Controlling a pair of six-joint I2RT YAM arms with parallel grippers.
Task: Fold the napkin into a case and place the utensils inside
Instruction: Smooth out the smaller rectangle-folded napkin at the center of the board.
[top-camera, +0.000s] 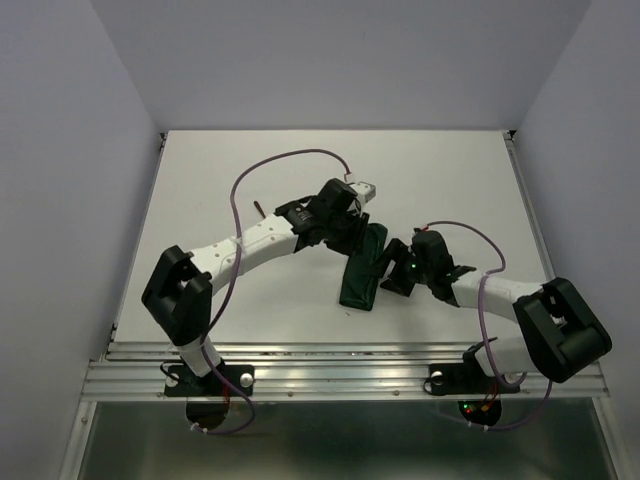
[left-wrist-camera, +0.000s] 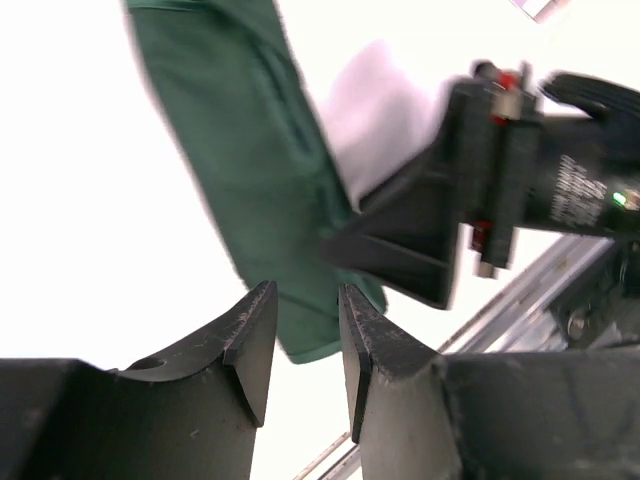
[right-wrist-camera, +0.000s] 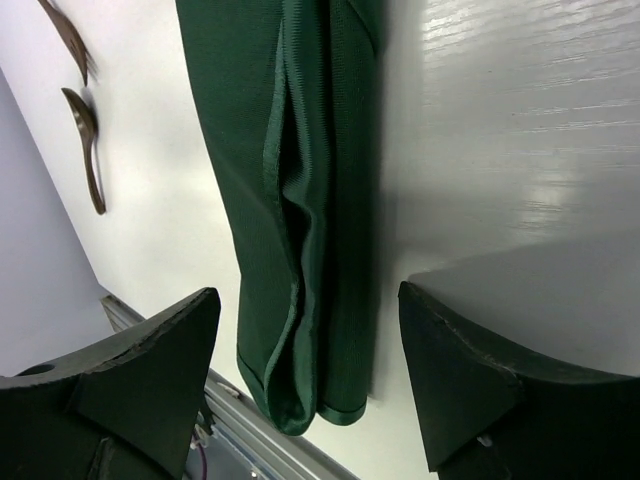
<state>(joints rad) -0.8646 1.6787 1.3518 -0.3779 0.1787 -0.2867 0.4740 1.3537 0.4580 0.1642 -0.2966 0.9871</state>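
The dark green napkin (top-camera: 361, 272) lies on the white table folded into a long narrow strip (right-wrist-camera: 300, 180), its layered edges showing at the near end (left-wrist-camera: 250, 150). My right gripper (right-wrist-camera: 310, 320) is open wide over that near end, its fingers apart from the cloth; it stands at the strip's right side (top-camera: 389, 268). My left gripper (left-wrist-camera: 305, 300) hangs above the strip's far end (top-camera: 350, 238), jaws partly apart with nothing between them. The wooden fork (right-wrist-camera: 70, 40) and spoon (right-wrist-camera: 88, 140) lie nearly end to end on the table to the left of the napkin, mostly hidden under the left arm in the top view.
The metal rail of the table's near edge (top-camera: 340, 370) runs just below the napkin's end (right-wrist-camera: 160, 330). Purple cables (top-camera: 285, 158) loop over both arms. Grey walls enclose the table on three sides.
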